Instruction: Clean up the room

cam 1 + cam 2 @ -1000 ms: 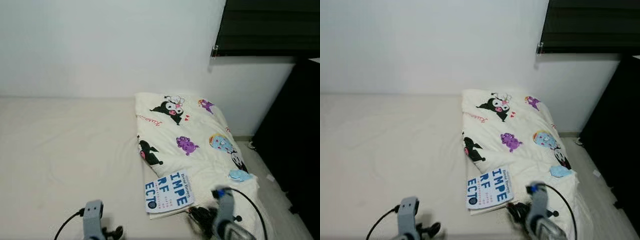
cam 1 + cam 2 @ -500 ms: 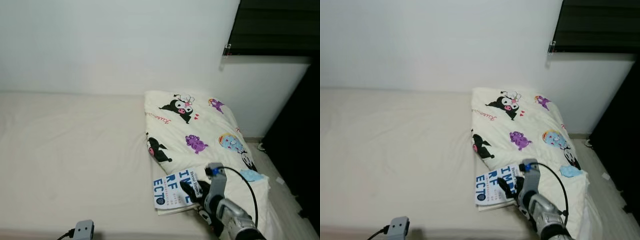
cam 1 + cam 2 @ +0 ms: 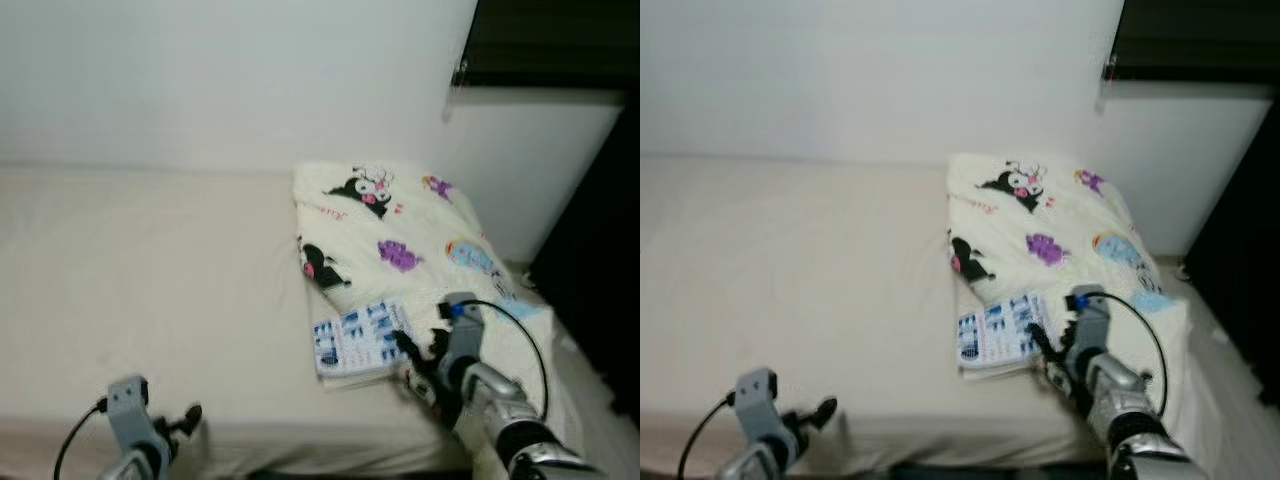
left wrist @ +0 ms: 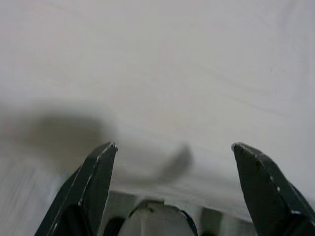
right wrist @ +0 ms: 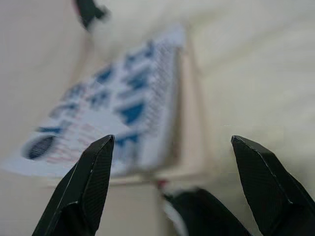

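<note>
A white book with blue lettering (image 3: 358,338) lies on the cream bed (image 3: 150,290), at the near edge of a folded cartoon-print blanket (image 3: 400,240). My right gripper (image 3: 412,352) is open just to the right of the book, its fingertips at the book's edge; in the right wrist view the book (image 5: 113,118) lies blurred between the spread fingers (image 5: 91,187). My left gripper (image 3: 185,420) is open low at the bed's near edge, with bare sheet (image 4: 162,73) ahead of it.
A white wall (image 3: 230,80) runs behind the bed. A dark window blind (image 3: 550,40) hangs at the upper right. Dark furniture (image 3: 600,270) stands to the right of the bed, with a strip of floor (image 3: 545,300) between.
The camera has shifted. My right gripper has come forward from below the book to its right edge. My left gripper has moved and is now lower, at the bed's near edge.
</note>
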You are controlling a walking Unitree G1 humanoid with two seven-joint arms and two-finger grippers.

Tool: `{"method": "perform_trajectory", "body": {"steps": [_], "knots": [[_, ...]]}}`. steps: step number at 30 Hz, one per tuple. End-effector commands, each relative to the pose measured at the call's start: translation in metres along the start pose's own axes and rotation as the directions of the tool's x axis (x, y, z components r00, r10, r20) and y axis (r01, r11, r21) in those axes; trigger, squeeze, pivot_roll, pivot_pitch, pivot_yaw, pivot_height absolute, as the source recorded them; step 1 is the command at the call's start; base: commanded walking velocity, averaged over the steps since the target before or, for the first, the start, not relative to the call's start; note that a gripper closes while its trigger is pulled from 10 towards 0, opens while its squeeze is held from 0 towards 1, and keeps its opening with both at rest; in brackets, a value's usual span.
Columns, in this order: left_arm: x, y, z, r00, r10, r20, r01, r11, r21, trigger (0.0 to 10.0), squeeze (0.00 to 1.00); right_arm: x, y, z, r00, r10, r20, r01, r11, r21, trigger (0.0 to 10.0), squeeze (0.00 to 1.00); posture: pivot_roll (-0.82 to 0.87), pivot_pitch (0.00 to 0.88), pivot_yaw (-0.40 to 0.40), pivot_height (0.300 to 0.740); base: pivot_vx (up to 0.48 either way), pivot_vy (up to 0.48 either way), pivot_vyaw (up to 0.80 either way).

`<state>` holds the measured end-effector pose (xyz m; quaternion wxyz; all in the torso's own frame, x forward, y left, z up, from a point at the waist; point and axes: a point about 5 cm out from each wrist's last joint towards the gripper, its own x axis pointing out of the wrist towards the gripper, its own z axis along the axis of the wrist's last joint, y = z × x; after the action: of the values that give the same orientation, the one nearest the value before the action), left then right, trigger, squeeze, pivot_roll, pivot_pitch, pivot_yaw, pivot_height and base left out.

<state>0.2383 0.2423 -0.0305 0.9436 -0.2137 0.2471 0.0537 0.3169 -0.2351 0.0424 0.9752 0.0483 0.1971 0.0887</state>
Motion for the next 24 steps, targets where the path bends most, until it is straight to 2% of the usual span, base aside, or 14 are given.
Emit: {"method": "perform_trajectory", "body": {"steps": [1, 3, 10, 11, 12, 15, 16, 19, 20, 22, 23, 24], "knots": [[0.001, 0.001, 0.01, 0.999, -0.03, 0.036, 0.03, 1.0, 0.002, 10.0, 0.0, 0.001, -0.003, 0.007, 1.0, -0.015, 0.026, 0.014, 1.0, 0.026, 10.0, 0.0, 0.06, 0.059, -0.005, 0.57, 0.0, 0.0, 0.0], [-0.002, 0.006, 0.02, 0.996, -0.074, 0.056, 0.072, 0.996, 0.049, 10.0, 0.0, -0.001, -0.009, 0.009, 0.999, -0.017, 0.027, 0.017, 1.0, 0.018, 10.0, 0.0, 0.1, 0.103, 0.015, 0.555, 0.0, 0.0, 0.0], [-0.009, 0.018, 0.019, 0.996, -0.078, 0.05, 0.074, 0.994, 0.075, 10.0, 0.0, 0.0, -0.009, 0.018, 0.998, -0.003, 0.062, 0.002, 1.0, 0.026, 10.0, 0.0, 0.12, 0.119, 0.034, 0.53, 0.0, 0.0, 0.0], [-0.011, 0.02, 0.018, 0.996, -0.076, 0.047, 0.073, 0.994, 0.08, 10.0, 0.0, 0.001, -0.008, 0.021, 0.997, 0.006, 0.079, -0.008, 0.999, 0.036, 10.0, 0.0, 0.13, 0.122, 0.036, 0.525, 0.0, 0.0, 0.0], [-0.014, 0.024, 0.015, 0.997, -0.074, 0.038, 0.071, 0.994, 0.081, 10.0, 0.0, 0.004, -0.005, 0.034, 0.988, 0.031, 0.149, -0.045, 0.995, 0.091, 10.0, 0.0, 0.13, 0.124, 0.038, 0.52, 0.0, 0.0, 0.0], [-0.016, 0.026, 0.014, 0.997, -0.073, 0.034, 0.07, 0.994, 0.081, 10.0, 0.0, 0.005, -0.004, 0.039, 0.983, 0.041, 0.179, -0.062, 0.992, 0.114, 10.0, 0.0, 0.13, 0.124, 0.038, 0.52, 0.0, 0.0, 0.0], [-0.017, 0.026, 0.01, 0.997, -0.077, 0.021, 0.075, 0.994, 0.084, 10.0, 0.0, 0.007, 0.001, 0.043, 0.977, 0.085, 0.194, -0.109, 0.988, 0.114, 10.0, 0.0, 0.12, 0.126, 0.038, 0.52, 0.0, 0.0, 0.0], [-0.018, 0.025, 0.007, 0.997, -0.082, 0.015, 0.08, 0.993, 0.086, 10.0, 0.0, 0.008, 0.005, 0.043, 0.976, 0.113, 0.186, -0.133, 0.986, 0.101, 10.0, 0.0, 0.12, 0.126, 0.038, 0.52, 0.0, 0.0, 0.0], [-0.018, 0.024, 0.005, 0.996, -0.086, 0.008, 0.085, 0.992, 0.087, 10.0, 0.0, 0.01, 0.011, 0.04, 0.975, 0.154, 0.162, -0.167, 0.984, 0.068, 10.0, 0.0, 0.12, 0.129, 0.038, 0.52, 0.0, 0.0, 0.0], [-0.017, 0.018, -0.002, 0.995, -0.103, -0.014, 0.104, 0.99, 0.098, 10.0, 0.0, 0.013, 0.029, 0.025, 0.959, 0.28, 0.052, -0.279, 0.96, -0.036, 10.0, 0.0, 0.11, 0.128, 0.031, 0.52, 0.0, 0.0, 0.0], [-0.017, 0.018, -0.002, 0.995, -0.103, -0.014, 0.104, 0.99, 0.098, 10.0, 0.0, 0.013, 0.029, 0.025, 0.959, 0.28, 0.052, -0.279, 0.96, -0.036, 10.0, 0.0, 0.11, 0.128, 0.031, 0.52, 0.0, 0.0, 0.0], [-0.017, 0.016, -0.004, 0.994, -0.11, -0.02, 0.111, 0.989, 0.101, 10.0, 0.0, 0.013, 0.036, 0.019, 0.947, 0.322, 0.009, -0.32, 0.945, -0.07, 10.0, 0.0, 0.11, 0.128, 0.031, 0.52, 0.0, 0.0, 0.0]]}}
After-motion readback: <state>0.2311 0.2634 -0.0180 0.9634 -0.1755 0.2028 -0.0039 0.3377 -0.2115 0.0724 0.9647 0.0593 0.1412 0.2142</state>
